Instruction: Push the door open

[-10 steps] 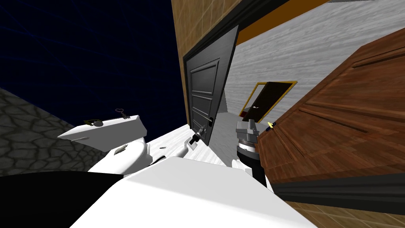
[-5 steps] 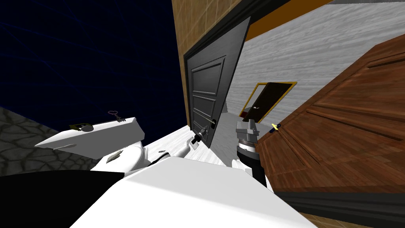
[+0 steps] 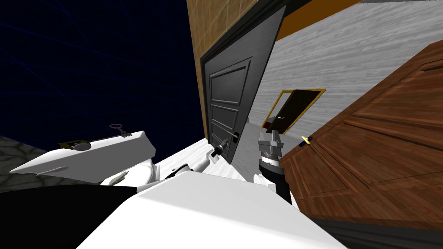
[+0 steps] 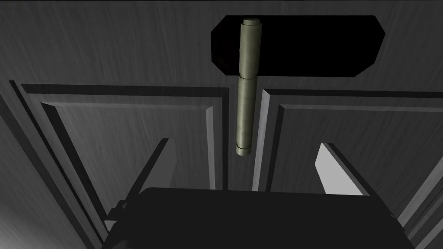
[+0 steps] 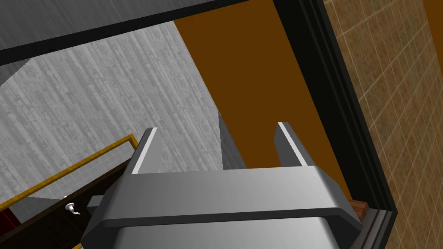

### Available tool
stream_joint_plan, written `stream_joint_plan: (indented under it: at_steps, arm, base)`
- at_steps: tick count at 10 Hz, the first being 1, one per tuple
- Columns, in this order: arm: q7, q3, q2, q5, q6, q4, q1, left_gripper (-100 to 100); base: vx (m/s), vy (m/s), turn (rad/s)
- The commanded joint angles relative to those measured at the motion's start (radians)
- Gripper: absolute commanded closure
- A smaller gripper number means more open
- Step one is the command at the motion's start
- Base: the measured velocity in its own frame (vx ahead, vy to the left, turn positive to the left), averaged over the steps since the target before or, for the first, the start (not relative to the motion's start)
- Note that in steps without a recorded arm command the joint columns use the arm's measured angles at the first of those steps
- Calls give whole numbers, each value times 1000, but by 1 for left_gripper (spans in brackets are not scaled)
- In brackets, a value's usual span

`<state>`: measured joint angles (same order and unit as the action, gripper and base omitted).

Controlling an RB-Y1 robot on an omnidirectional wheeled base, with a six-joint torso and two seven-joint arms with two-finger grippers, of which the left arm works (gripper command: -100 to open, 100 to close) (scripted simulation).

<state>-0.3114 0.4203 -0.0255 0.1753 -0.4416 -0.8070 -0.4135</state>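
Dark panelled door (image 3: 225, 99), hinged on the tan tiled wall, with the left gripper (image 4: 245, 145) at its lever handle (image 4: 247, 86). The two fingers stand spread, one on each side of the lever's free end and gripping nothing; whether their tips touch the panel cannot be told.

Change over the last second: the door's face shows broader in the head view. Its free edge has moved toward the brown door (image 3: 380, 142) and covers more of the grey wall (image 3: 346, 56) beyond. The white tank (image 3: 99, 151) has slid leftward across the picture, so part of this shift is my own moving forward. The door has probably swung on its hinge under the push, so contact is likely working. Whether this swing widens the way through is not clear from these views.

The right gripper (image 5: 216, 147) is raised between the two doors, its fingers apart and empty.

Containers: none shows any contents. The tank's flat top carries a key (image 3: 121, 129) and, near its other end, a small dark round object (image 3: 80, 146).
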Motion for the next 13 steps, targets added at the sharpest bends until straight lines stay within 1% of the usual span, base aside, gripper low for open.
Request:
stream_joint_plan:
  at_steps: [1, 2, 3, 4, 5, 6, 7, 8, 9, 10, 11, 12, 13]
  arm:
    - [-7, 8, -12, 2, 0, 29, -20, -100]
    - [-10, 11, -18, 3, 0, 41, -28, -100]
    - [-8, 11, -13, 3, 5, 22, -17, -100]
    - [-7, 8, 17, 2, 5, 26, -19, -100]
    - [-5, 5, 33, 1, 5, 27, -19, -100]
    - [-4, 2, 43, -1, 4, 29, -20, -100]
    - [-3, -1, 46, -2, 4, 31, -20, -100]
    - [-1, -4, 41, -3, 3, 32, -21, -100]
    - [0, -6, 29, -5, 3, 34, -21, -100]
    - [2, -9, 13, -6, 2, 35, -21, -100]
    - [3, -11, -11, -7, 2, 37, -22, -100]
    - [-1, -7, 6, -5, 8, 24, -17, -100]
    - [-1, -7, 6, -5, 8, 24, -17, 100]
  base:
    - [146, 104, -34]
    - [153, 97, -17]
    - [71, 47, -7]
    - [82, -19, -29]
    - [162, -108, -35]
    - [188, -155, -20]
    - [203, -159, -28]
    - [181, -144, -32]
    - [182, -129, -31]
    - [181, -137, -30]
    - [154, -110, -20]
    - [66, -43, 0]
    - [-10, 5, 9]
